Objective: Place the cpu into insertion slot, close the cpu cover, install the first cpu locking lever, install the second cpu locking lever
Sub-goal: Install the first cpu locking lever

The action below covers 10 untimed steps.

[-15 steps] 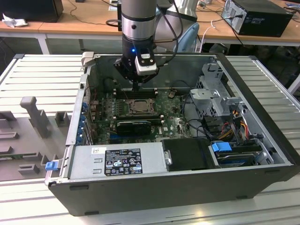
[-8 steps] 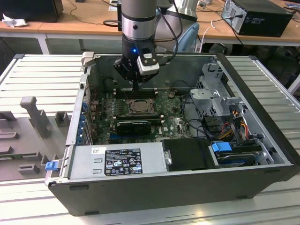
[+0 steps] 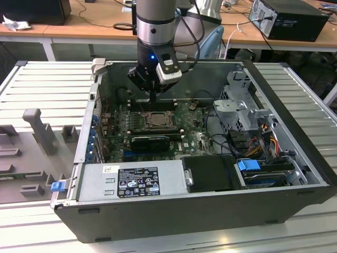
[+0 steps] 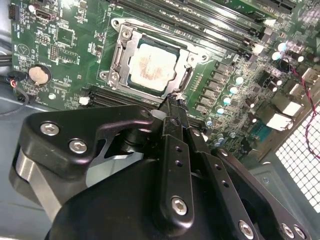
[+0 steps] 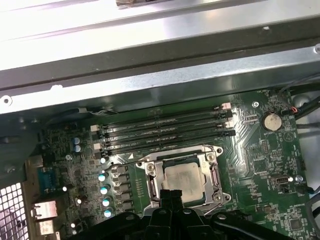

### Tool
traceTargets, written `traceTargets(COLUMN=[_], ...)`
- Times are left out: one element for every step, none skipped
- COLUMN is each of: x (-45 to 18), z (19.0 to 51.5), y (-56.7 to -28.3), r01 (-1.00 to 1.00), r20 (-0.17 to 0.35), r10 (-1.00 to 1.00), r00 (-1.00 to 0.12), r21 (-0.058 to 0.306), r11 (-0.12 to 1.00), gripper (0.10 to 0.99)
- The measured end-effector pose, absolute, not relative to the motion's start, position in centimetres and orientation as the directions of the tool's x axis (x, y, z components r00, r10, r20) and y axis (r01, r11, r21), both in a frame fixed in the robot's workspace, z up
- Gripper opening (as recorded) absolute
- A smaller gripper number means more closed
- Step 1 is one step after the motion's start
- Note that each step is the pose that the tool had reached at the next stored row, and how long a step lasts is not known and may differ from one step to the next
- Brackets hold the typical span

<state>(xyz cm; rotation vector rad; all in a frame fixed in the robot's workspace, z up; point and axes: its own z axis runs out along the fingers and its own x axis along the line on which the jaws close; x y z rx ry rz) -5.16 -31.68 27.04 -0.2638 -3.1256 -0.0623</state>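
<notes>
Silver cpu (image 4: 151,67) in insertion slot (image 4: 183,81), cpu cover (image 4: 121,56) down; gripper (image 4: 172,98) nr.

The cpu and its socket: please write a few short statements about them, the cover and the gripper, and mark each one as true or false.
1. The cpu lies inside the insertion slot. True.
2. The cpu cover stands upright, away from the cpu. False: it lies flat and frames the cpu.
3. The gripper carries the cpu above the board. False: the gripper is shut and sits at the socket's edge, beside the seated cpu.
4. A round coin battery sits on the green motherboard. True.
</notes>
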Motion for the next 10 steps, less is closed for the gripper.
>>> traceTargets(x=[-5.17,-5.17,-5.17,-5.18,-5.18,-5.18,-5.17,-5.17,-5.17,-5.17], z=[27.04,27.04,27.04,27.04,27.04,27.04,27.04,27.04,27.04,27.04], y=[-31.68,-31.68,-31.68,-31.68,-31.68,-31.68,-31.68,-31.68,-31.68,-31.68], r01=[0.161,0.152,0.145,0.139,0.132,0.125,0.120,0.113,0.107,0.102], r20=[0.007,0.007,0.007,0.007,0.007,0.007,0.007,0.007,0.007,0.007], r10=[0.161,0.151,0.145,0.138,0.132,0.125,0.120,0.113,0.107,0.101], r00=[-0.987,-0.988,-0.989,-0.990,-0.991,-0.992,-0.993,-0.994,-0.994,-0.995], r21=[0.039,0.039,0.039,0.039,0.039,0.039,0.039,0.039,0.039,0.039], r11=[0.986,0.988,0.989,0.990,0.990,0.991,0.992,0.993,0.993,0.994], gripper=[0.106,0.106,0.106,0.106,0.106,0.106,0.106,0.106,0.106,0.106])
